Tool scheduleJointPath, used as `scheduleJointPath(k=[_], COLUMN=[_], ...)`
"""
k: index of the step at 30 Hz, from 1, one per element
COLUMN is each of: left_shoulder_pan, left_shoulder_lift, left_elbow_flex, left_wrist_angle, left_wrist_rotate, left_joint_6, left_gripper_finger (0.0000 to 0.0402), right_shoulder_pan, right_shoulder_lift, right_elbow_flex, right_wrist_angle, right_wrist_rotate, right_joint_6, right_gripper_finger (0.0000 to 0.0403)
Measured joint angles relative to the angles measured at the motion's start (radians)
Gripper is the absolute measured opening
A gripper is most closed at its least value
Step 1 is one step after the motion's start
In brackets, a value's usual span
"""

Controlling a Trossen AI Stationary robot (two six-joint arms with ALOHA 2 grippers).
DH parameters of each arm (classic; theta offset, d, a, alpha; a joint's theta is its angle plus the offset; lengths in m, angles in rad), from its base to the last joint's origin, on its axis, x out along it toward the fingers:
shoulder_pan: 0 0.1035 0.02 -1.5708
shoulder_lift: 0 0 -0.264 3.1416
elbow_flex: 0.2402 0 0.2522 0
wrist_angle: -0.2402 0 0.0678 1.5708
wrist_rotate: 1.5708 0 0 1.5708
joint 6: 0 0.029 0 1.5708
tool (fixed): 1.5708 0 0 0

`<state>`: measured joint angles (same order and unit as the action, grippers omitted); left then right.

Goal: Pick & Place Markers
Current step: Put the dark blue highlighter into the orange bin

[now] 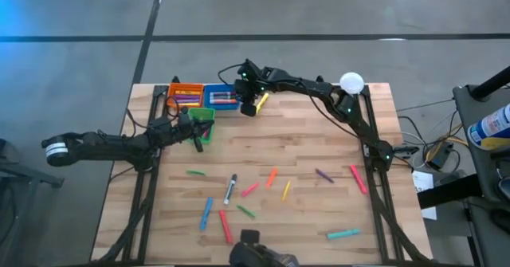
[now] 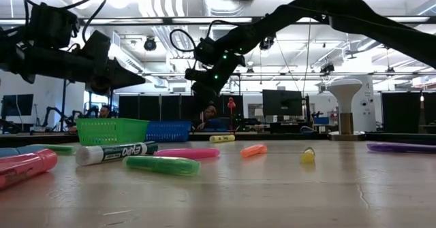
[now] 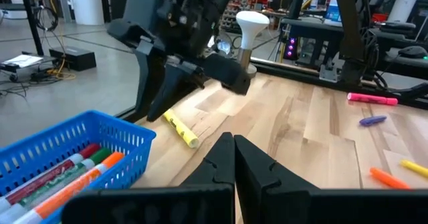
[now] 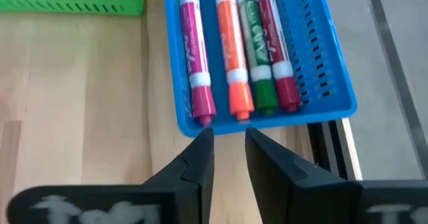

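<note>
Nearest the low camera, a pink marker [image 2: 24,168], a white-barrelled marker [image 2: 116,152] and a green marker [image 2: 162,165] lie on the wooden table [image 1: 319,211]. More markers are scattered across the table's near half. A yellow marker [image 1: 260,100] lies on the table at the far edge, just beside the right gripper [image 1: 250,107], whose fingers stand slightly apart with nothing between them, next to the blue bin [image 4: 321,83] holding four markers [image 4: 234,50]. That arm reaches in from the right edge, elbow bent. Above the green bin [image 1: 203,117], the left gripper [image 3: 233,158] is closed and empty.
</note>
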<state>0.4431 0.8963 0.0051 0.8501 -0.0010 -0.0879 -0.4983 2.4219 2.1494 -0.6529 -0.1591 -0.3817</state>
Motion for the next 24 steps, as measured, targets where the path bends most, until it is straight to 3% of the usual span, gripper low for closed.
scheduleJointPath(k=[5, 9, 13, 21, 24], left_shoulder_pan=[0.000, 0.000, 0.000, -0.001, -0.001], left_shoulder_lift=[0.000, 0.000, 0.001, 0.002, 0.002], left_elbow_flex=[0.000, 0.000, 0.000, 0.000, 0.002], left_wrist_angle=[-0.024, -0.039, -0.039, -0.046, -0.055], left_wrist_rotate=[0.000, 0.000, 0.000, 0.004, 0.009], left_joint_6=[0.004, 0.005, 0.008, -0.001, -0.043], left_gripper_finger=[0.0000, 0.0000, 0.0000, 0.0000, 0.0000], right_shoulder_pan=[0.004, 0.016, 0.040, 0.119, 0.175], right_shoulder_lift=[-0.062, -0.157, -0.297, -0.673, -0.814], right_elbow_flex=[-0.035, -0.184, -0.450, -1.076, -1.278], right_wrist_angle=[-0.021, 0.066, 0.275, 0.901, 1.092], right_wrist_rotate=[-0.005, -0.025, -0.026, -0.020, 0.031], right_joint_6=[-0.001, 0.024, 0.079, 0.249, 0.270], right_gripper_finger=[0.0037, 0.0013, 0.0011, 0.0011, 0.0011])
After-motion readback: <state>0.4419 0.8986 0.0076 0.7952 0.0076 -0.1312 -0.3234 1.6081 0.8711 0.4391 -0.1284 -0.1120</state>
